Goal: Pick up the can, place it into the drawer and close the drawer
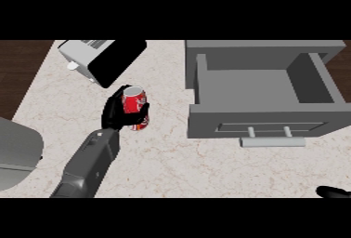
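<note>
Red can [135, 103] sits in our left hand [118, 115], fingers curled round it, left of the open drawer [264, 123]. We should carry it upright over the left side wall, then lower. Our right hand [334, 191] barely shows; its fingers we cannot tell.

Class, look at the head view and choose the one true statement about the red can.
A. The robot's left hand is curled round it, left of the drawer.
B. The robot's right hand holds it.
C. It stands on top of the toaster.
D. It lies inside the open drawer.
A: the left hand curls round the red can over the counter, left of the open drawer.
</note>
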Available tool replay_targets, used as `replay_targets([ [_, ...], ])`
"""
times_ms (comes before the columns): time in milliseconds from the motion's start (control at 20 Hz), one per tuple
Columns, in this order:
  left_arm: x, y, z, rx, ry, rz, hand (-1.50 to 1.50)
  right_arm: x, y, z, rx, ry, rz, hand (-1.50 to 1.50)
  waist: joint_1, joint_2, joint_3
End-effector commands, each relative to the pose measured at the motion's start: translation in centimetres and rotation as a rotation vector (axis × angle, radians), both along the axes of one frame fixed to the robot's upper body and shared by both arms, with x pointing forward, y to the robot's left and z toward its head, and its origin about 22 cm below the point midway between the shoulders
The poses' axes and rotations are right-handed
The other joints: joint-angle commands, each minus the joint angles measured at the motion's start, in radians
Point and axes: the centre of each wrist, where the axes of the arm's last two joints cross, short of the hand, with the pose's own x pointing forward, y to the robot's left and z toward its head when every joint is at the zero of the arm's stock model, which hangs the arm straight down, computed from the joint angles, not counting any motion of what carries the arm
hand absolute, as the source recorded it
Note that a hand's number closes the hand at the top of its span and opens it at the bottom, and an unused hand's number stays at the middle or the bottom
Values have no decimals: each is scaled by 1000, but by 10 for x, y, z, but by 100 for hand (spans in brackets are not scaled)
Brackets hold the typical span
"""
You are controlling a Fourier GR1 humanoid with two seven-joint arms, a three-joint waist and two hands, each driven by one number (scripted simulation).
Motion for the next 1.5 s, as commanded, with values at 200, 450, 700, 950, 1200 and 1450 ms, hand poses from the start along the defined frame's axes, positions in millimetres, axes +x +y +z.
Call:
replay_targets([
  [200,31,-28,65,59,-58,-96,150,-10,0,6,-21,0,-37,-150,22,-11,2],
  [450,51,-72,131,76,-87,-135,150,-9,-1,6,-7,-8,-48,-150,16,-10,1],
  [700,48,-98,176,38,-87,-160,150,-5,-4,-5,-18,20,-23,-150,7,-6,1],
  [950,43,-127,236,77,-123,-170,150,-10,-9,14,-9,3,-47,-150,6,-6,1],
  [1200,53,-155,282,133,-136,-184,150,10,-9,5,-21,-7,-29,-150,0,0,1],
  [1450,62,-170,301,146,-122,-187,150,6,4,2,-19,6,-24,-150,-7,1,1],
])
